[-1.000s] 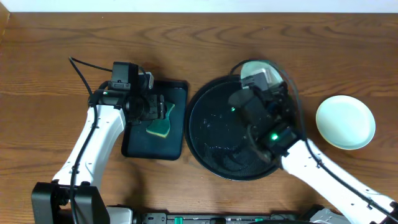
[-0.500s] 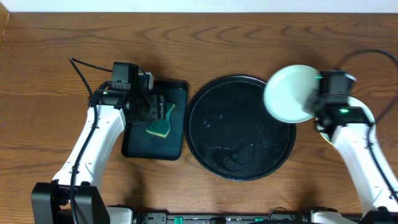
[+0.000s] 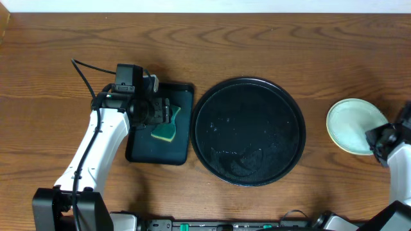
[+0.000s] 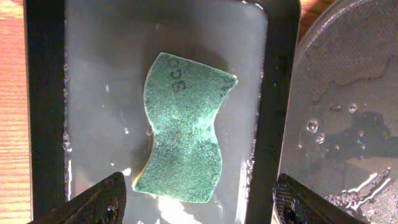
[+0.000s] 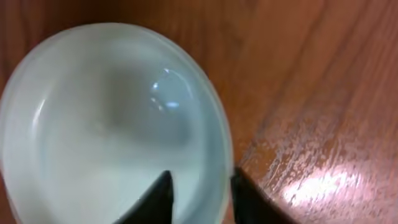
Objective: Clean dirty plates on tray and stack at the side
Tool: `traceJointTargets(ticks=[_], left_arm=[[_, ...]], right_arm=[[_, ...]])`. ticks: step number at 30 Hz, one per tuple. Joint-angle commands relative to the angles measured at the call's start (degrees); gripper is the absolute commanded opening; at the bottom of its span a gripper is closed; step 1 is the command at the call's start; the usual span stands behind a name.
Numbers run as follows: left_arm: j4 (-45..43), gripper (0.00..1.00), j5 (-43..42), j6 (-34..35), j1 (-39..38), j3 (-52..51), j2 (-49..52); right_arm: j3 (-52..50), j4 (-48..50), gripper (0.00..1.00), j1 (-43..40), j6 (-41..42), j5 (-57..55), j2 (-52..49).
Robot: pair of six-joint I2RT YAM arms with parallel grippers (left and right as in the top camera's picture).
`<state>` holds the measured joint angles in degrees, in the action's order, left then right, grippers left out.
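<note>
The large round black tray (image 3: 249, 131) lies mid-table, wet, with no plates on it; its edge shows in the left wrist view (image 4: 348, 93). A pale mint-blue plate (image 3: 350, 122) rests on the bare wood at the right, and I cannot tell whether others lie under it. No yellow plate shows. My right gripper (image 3: 377, 136) is at this plate's near right rim. In the right wrist view its fingers (image 5: 200, 186) straddle the rim of the plate (image 5: 106, 124), opening. My left gripper (image 3: 160, 114) is open above the sponge.
A green sponge (image 3: 167, 125) lies in a small rectangular black tray (image 3: 144, 151) left of the round tray. In the left wrist view the sponge (image 4: 183, 127) sits in shallow water in that tray (image 4: 43, 93), between the open fingers (image 4: 200, 186). Bare wood surrounds both trays.
My right gripper carried a mint plate from the round tray's far right rim out to the right and set it where a plate lay on the wood. The left arm has not moved.
</note>
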<state>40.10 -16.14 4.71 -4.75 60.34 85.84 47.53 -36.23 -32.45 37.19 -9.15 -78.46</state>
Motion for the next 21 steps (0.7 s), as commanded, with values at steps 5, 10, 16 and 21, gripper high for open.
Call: traceJointTargets(ticks=[5,10,16,21], left_arm=[[0.15,0.77,0.57,0.33,0.09,-0.44,0.0],[1.09,0.77,5.4,7.34,0.09,-0.42,-0.02],[8.41,0.77,8.57,9.14,0.09,2.38,-0.02],[17.57,0.77,10.84,9.09,0.09,4.5,-0.96]], right_arm=[[-0.5,8.52,0.54,0.61,-18.34,35.01,0.39],[-0.5,10.67,0.73,7.87,-31.3,49.7,0.39],[-0.04,5.81,0.99,21.46,-35.69,37.73,0.39],[2.99,-5.16,0.99,28.92,-37.68,25.83,0.46]])
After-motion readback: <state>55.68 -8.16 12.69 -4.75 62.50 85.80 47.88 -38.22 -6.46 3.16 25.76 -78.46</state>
